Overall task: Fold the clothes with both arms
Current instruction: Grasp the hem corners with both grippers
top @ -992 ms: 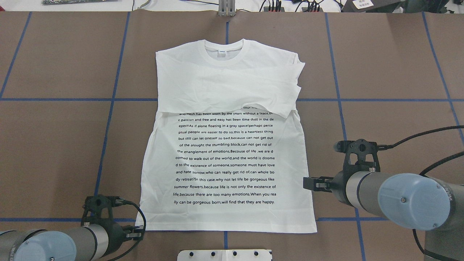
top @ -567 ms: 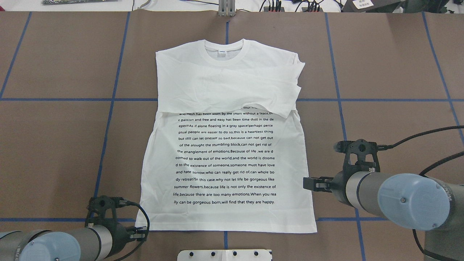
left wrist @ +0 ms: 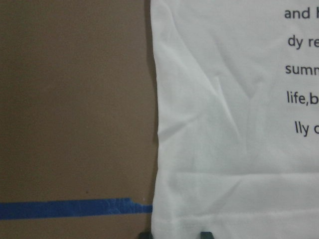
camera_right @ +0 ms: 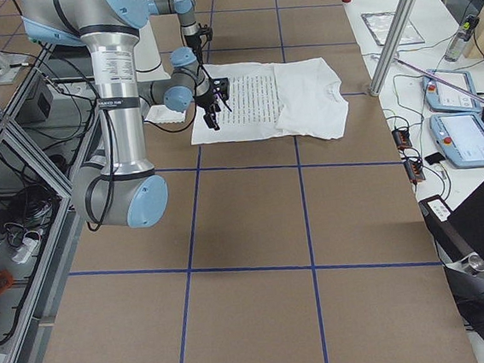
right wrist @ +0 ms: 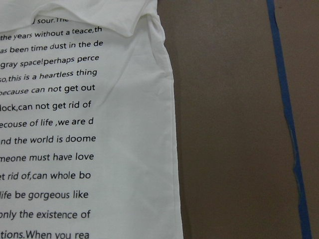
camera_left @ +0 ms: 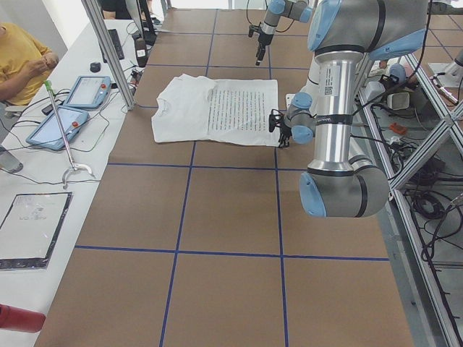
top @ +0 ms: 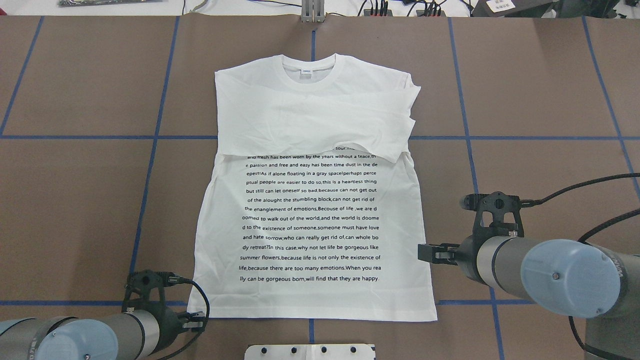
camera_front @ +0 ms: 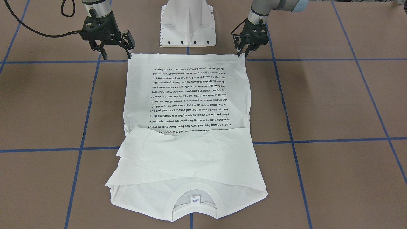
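The white long-sleeved T-shirt [top: 310, 225] lies flat on the brown table, printed text up, collar [top: 307, 67] at the far side and both sleeves folded across the chest. My left gripper [camera_front: 245, 51] is open and low at the shirt's near-left hem corner. In the left wrist view the fingertips [left wrist: 207, 234] straddle the hem. My right gripper [camera_front: 116, 51] is open wide and empty, held above the table by the near-right hem corner. In the overhead view it shows at the shirt's right edge [top: 425, 252]. The right wrist view shows that shirt edge [right wrist: 164, 149] and the taped table beside it.
The white metal pedestal [camera_front: 187, 25] stands just behind the hem, between the arms. Blue tape lines [top: 150, 165] cross the brown table. A side bench with tablets [camera_left: 72, 108] and a seated person [camera_left: 22, 58] lies beyond the collar end.
My left gripper has moved a little to the right, closer in on the shirt's near-left hem corner. The right arm and the shirt have not moved.
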You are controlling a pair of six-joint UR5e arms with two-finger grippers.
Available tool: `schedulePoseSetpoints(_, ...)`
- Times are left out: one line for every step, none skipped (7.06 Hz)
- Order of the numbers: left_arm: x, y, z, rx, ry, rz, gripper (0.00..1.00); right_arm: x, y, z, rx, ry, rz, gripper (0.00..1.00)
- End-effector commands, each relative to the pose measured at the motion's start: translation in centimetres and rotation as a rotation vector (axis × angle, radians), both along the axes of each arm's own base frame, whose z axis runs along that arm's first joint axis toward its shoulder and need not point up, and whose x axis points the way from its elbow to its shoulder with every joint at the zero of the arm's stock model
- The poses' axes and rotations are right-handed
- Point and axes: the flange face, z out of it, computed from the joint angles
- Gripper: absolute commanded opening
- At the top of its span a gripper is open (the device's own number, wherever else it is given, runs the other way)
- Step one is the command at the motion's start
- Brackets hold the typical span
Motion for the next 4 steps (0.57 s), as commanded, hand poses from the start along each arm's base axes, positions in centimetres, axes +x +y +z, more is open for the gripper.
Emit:
schedulePoseSetpoints(0.2,-0.2,-0.8,0.000,0.017,-0.007,0.00,0.0,0.0,0.0,0.000,0.000,0.001,1.00)
schedulePoseSetpoints(-0.1,-0.6,-1.1,0.000,0.024,-0.015,0.00,0.0,0.0,0.0,0.000,0.000,0.001,1.00)
schedulePoseSetpoints(-0.4,-1.0,-1.5,0.002,0.032,-0.023,0.00,0.0,0.0,0.0,0.000,0.000,-0.001,1.00)
schedulePoseSetpoints(-0.5,-1.3,-1.5,0.009,0.031,-0.039,0.00,0.0,0.0,0.0,0.000,0.000,0.001,1.00)
